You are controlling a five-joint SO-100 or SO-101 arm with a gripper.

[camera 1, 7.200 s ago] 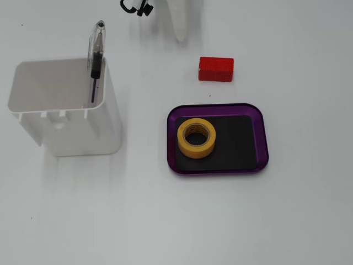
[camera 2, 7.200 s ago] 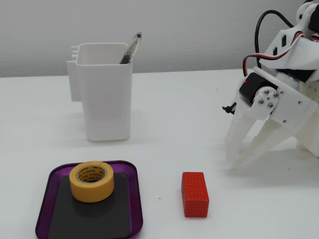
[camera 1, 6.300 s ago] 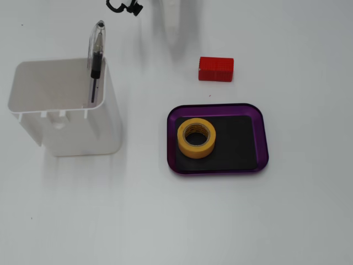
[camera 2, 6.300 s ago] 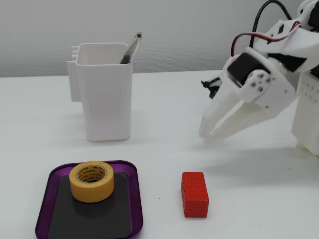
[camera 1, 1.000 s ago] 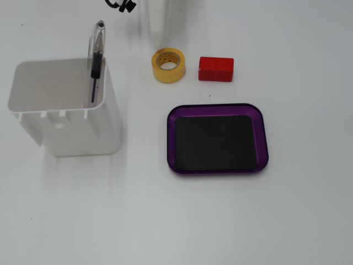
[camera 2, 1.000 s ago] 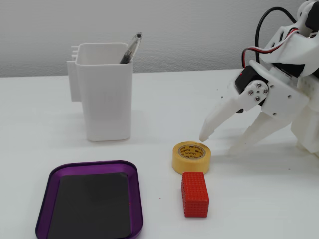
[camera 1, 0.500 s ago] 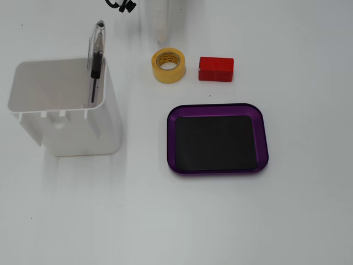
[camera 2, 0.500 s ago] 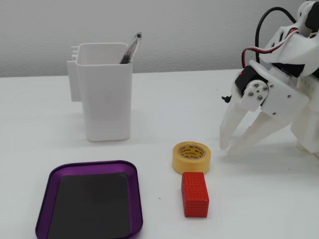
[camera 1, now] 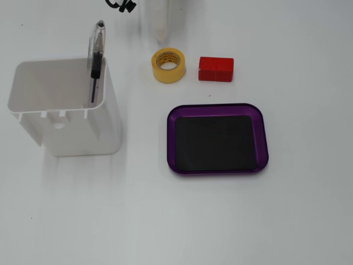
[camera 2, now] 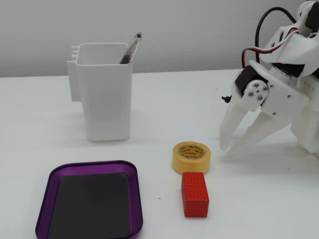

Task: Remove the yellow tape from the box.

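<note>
The yellow tape lies flat on the white table beside the red block, outside the box. It also shows in the other fixed view, just behind the red block. The box, a purple tray with a black floor, is empty in both fixed views. My white gripper hangs tips-down just right of the tape, apart from it. Its jaws are nearly together and hold nothing. Seen from above, only its pale fingers show at the top edge.
A tall white container holding a pen stands left of the tray; it also shows in the other fixed view. The arm's body fills the right side there.
</note>
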